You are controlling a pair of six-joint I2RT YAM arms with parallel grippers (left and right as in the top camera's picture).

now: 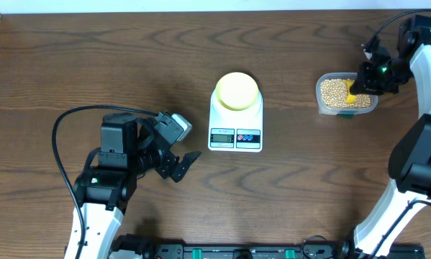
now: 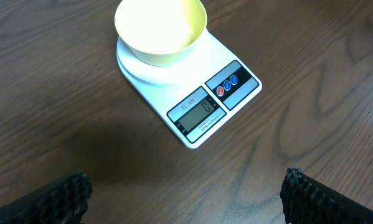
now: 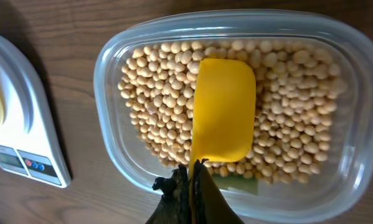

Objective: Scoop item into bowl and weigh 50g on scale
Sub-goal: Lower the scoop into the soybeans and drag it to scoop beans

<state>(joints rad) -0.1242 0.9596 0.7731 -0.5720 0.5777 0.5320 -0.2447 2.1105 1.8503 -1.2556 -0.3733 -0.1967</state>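
The pale yellow bowl point(image 1: 237, 90) sits empty on the white scale point(image 1: 236, 138), whose display reads 0 in the left wrist view point(image 2: 198, 111), where the bowl point(image 2: 161, 28) also shows. Tan beans point(image 3: 286, 118) fill a clear plastic tub point(image 1: 345, 93) at the right. My right gripper point(image 3: 192, 171) is shut on the thin handle of a bright yellow scoop point(image 3: 222, 109), whose cup lies face down on the beans. In the overhead view this gripper point(image 1: 364, 79) is over the tub. My left gripper point(image 1: 183, 167) is open and empty, left of the scale.
The tub's rim point(image 3: 111, 143) stands close to the scale's edge point(image 3: 30, 124) in the right wrist view. Bare wooden table point(image 2: 68, 112) lies between my left gripper and the scale. A black cable point(image 1: 64, 122) loops behind the left arm.
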